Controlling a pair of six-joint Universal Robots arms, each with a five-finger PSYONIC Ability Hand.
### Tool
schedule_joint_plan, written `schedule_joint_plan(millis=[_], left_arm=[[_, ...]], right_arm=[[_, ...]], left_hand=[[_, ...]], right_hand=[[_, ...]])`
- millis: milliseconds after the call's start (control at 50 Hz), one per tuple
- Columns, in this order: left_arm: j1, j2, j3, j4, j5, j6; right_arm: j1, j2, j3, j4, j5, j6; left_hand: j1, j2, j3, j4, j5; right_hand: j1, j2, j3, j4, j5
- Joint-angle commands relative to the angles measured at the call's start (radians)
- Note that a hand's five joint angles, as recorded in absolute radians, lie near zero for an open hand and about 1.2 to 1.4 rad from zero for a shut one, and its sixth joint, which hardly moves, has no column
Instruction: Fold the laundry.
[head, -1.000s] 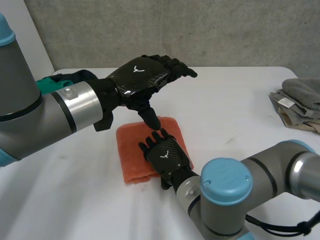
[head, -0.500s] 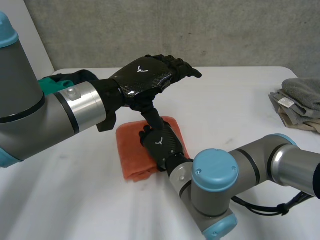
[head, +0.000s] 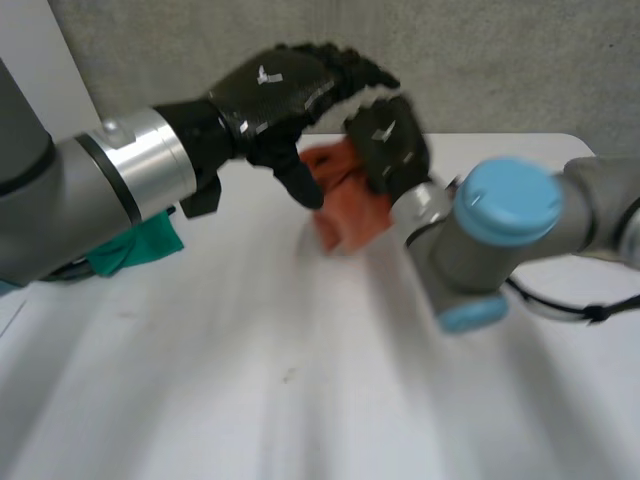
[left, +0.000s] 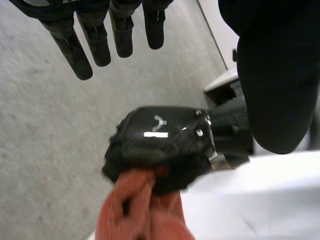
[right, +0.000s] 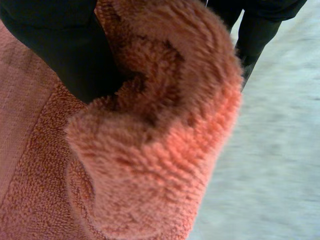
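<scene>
Right hand (head: 388, 140) clenched on bunched orange towel (head: 350, 212) (thick fluffy pile), left hand (head: 270, 88) beside, fingers straight.

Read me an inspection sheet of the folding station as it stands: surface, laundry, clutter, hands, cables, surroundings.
surface: white table, one small dark speck near its middle.
job's things: orange towel, bunched up rather than flat, held in the right hand; cannot tell whether its lower end touches the table.
clutter: green cloth lying under the left arm, apart from the towel.
hands: left hand open, fingers straight, held over the towel with its thumb pointing down beside it; right hand curled shut on the towel.
cables: nothing seen lying on the table.
surroundings: grey wall behind the table.
</scene>
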Motion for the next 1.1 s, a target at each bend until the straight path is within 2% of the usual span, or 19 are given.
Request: schedule_joint_plan(millis=[20,140,260,360,520,600,660,680,700,720,740,880,940,1000,1020,1040,1100], left_arm=[[-0.001,0.015,0.054,0.038,-0.013,-0.077],[-0.007,0.025,0.046,0.081,-0.015,-0.108],[-0.011,0.009,0.030,0.082,-0.015,-0.108],[-0.022,0.003,-0.003,0.086,-0.015,-0.106],[-0.033,-0.051,-0.041,0.085,-0.016,-0.094],[-0.036,-0.052,-0.046,0.083,-0.018,-0.094],[-0.036,-0.051,-0.044,0.085,-0.018,-0.095],[-0.036,-0.049,-0.040,0.085,-0.018,-0.095],[-0.036,-0.049,-0.036,0.085,-0.018,-0.095],[-0.036,-0.048,-0.035,0.085,-0.020,-0.095],[-0.036,-0.043,-0.033,0.085,-0.018,-0.095],[-0.042,-0.031,-0.032,0.083,-0.020,-0.097],[-0.057,-0.017,-0.035,0.083,-0.020,-0.097],[-0.076,-0.011,-0.043,0.082,-0.020,-0.100],[-0.079,-0.009,-0.043,0.080,-0.020,-0.102],[-0.082,-0.009,-0.044,0.080,-0.020,-0.102],[-0.085,-0.009,-0.047,0.074,-0.020,-0.103]], right_arm=[[-0.191,-0.064,-0.113,0.016,-0.016,0.007],[-0.421,-0.073,-0.160,0.012,-0.134,0.067],[-0.662,-0.050,-0.146,0.001,-0.309,0.200],[-0.815,0.095,-0.146,-0.019,-0.474,0.230],[-0.975,0.289,-0.134,-0.031,-0.623,0.144],[-1.023,0.298,-0.081,-0.020,-0.720,0.060],[-1.028,0.284,-0.038,-0.027,-0.761,0.029],[-1.028,0.278,-0.030,-0.028,-0.760,0.027],[-1.028,0.271,-0.024,-0.027,-0.757,0.030],[-1.026,0.245,-0.016,-0.017,-0.739,0.035],[-1.026,0.226,-0.008,-0.013,-0.726,0.041],[-1.029,0.006,0.083,0.078,-0.637,0.180],[-1.035,-0.042,0.136,0.104,-0.633,0.197],[-1.032,-0.107,0.194,0.159,-0.593,0.194],[-1.034,-0.128,0.203,0.183,-0.571,0.194],[-1.043,-0.175,0.209,0.243,-0.506,0.191],[-1.087,-0.240,0.199,0.329,-0.378,0.179]], left_hand=[[-0.001,-0.036,-0.012,-0.006,-0.008],[-0.001,-0.036,-0.012,-0.006,-0.008],[-0.001,-0.036,-0.012,-0.006,-0.008],[-0.001,-0.036,-0.012,-0.006,-0.008],[0.005,-0.030,-0.006,0.000,-0.002],[0.005,-0.030,-0.006,0.000,-0.002],[0.005,-0.030,-0.006,0.000,-0.002],[0.005,-0.030,-0.006,0.000,-0.002],[0.005,-0.030,-0.006,0.000,-0.002],[0.005,-0.030,-0.006,0.000,-0.002],[0.008,-0.027,-0.003,0.003,0.001],[0.005,-0.030,-0.006,0.000,-0.002],[0.005,-0.030,-0.006,0.000,-0.002],[0.005,-0.030,-0.006,0.000,-0.002],[0.005,-0.030,-0.006,0.000,-0.002],[0.005,-0.030,-0.006,0.000,-0.002],[0.002,-0.033,-0.009,-0.003,-0.005]], right_hand=[[0.383,0.257,0.244,0.202,0.308],[0.383,0.257,0.244,0.202,0.308],[0.383,0.257,0.244,0.202,0.308],[0.383,0.257,0.244,0.202,0.308],[0.383,0.257,0.244,0.202,0.308],[0.383,0.257,0.244,0.202,0.308],[0.383,0.257,0.244,0.202,0.308],[0.215,0.090,0.077,0.034,0.141],[-0.112,-0.238,-0.250,-0.293,-0.186],[-0.775,-0.901,-0.913,-0.956,-0.849],[-0.839,-0.965,-0.977,-1.020,-0.913],[-0.839,-0.965,-0.977,-1.020,-0.913],[-0.839,-0.965,-0.977,-1.020,-0.913],[-0.839,-0.965,-0.977,-1.020,-0.913],[-0.839,-0.965,-0.977,-1.020,-0.913],[-0.839,-0.965,-0.977,-1.020,-0.913],[-0.839,-0.965,-0.977,-1.020,-0.913]])
